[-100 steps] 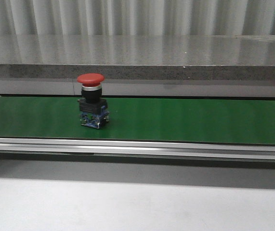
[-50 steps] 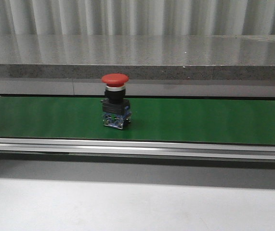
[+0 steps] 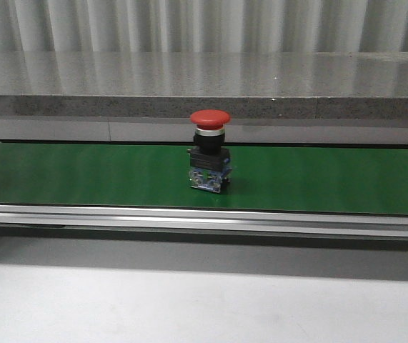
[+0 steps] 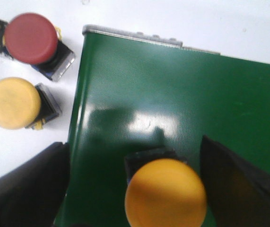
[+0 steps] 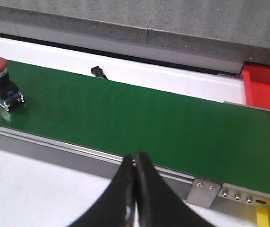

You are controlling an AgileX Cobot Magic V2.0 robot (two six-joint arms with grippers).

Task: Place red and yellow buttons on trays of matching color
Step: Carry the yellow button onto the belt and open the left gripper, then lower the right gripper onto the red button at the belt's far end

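A red button [image 3: 210,151] is standing upright on the green belt [image 3: 332,179]. The left gripper [image 4: 139,184] is spreading its fingers around a yellow button [image 4: 165,193], possibly not touching. The right gripper [image 5: 135,189] is pressing its fingers together, holding nothing.

Left hand [image 4: 135,189]: two broad fingers [image 4: 26,189], matte black, flat-faced with angled edges, seen blurred at close range. No screws, cables or markings discernible.

Right hand [image 5: 135,189]: two slim black fingers [image 5: 120,198], matte, smoothly curved and tapering to narrow tips. Surface plain; no markings, fasteners or wiring visible.
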